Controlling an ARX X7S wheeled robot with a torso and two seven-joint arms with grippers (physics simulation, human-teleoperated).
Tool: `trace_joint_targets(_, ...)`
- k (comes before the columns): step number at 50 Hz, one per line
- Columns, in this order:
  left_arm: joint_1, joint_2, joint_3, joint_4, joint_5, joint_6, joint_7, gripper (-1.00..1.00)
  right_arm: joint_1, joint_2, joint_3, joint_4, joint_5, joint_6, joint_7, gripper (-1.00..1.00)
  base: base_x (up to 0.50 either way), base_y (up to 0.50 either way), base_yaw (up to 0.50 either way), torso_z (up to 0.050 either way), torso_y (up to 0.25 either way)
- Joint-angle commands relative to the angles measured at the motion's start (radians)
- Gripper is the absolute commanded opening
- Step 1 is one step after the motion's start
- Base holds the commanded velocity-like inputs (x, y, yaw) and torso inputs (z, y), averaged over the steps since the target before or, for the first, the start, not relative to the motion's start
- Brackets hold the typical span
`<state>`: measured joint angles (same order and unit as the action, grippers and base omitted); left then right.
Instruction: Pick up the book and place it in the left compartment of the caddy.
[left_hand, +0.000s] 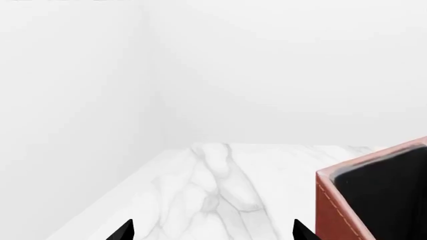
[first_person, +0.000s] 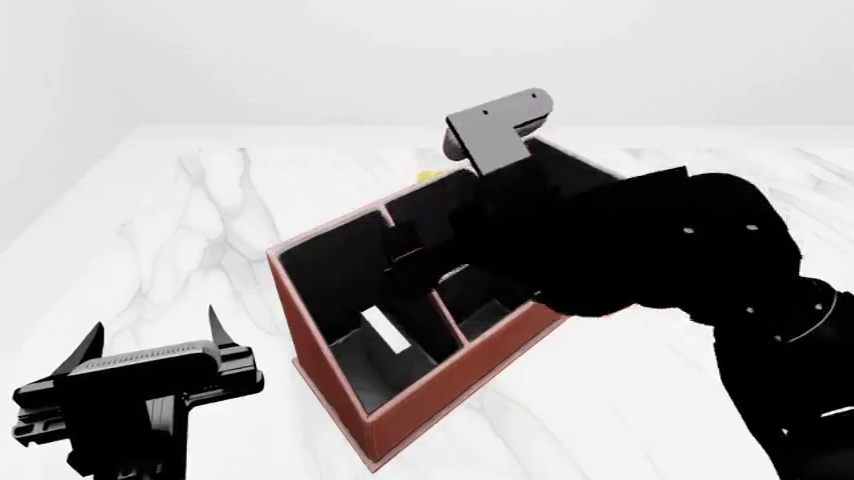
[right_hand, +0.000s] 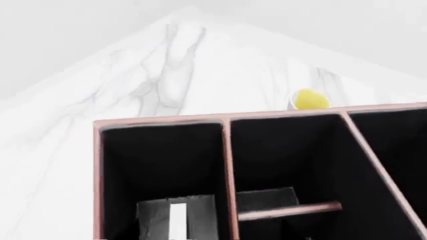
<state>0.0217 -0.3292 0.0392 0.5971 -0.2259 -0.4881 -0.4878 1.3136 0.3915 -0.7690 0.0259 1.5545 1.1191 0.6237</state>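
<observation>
The reddish-brown caddy (first_person: 441, 385) stands on the marble table, also seen in the right wrist view (right_hand: 160, 120) and the left wrist view (left_hand: 333, 210). The book (first_person: 384, 330) lies inside the left compartment (first_person: 334, 270), white page edge showing; it also shows in the right wrist view (right_hand: 177, 220) low in that bay (right_hand: 160, 160). My right arm (first_person: 627, 250) hangs over the caddy; its jaws merge with the black lining and I cannot make them out. My left gripper (first_person: 154, 335) is open and empty, left of the caddy, its tips apart in its wrist view (left_hand: 213, 232).
A small yellow object (first_person: 427, 177) sits on the table just behind the caddy, also in the right wrist view (right_hand: 310, 99). White walls bound the marble table (first_person: 174, 220) at the back and left.
</observation>
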Motion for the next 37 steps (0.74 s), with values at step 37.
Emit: trace_joint_targets(37,-0.008,-0.012,0.021,0.008,-0.003,-0.007,-0.014,1.0,-0.787,0.324,0.068,-0.579,-0.811,-0.768,0.076,1.0,0.0,0.0,0.0,0.0,0.0)
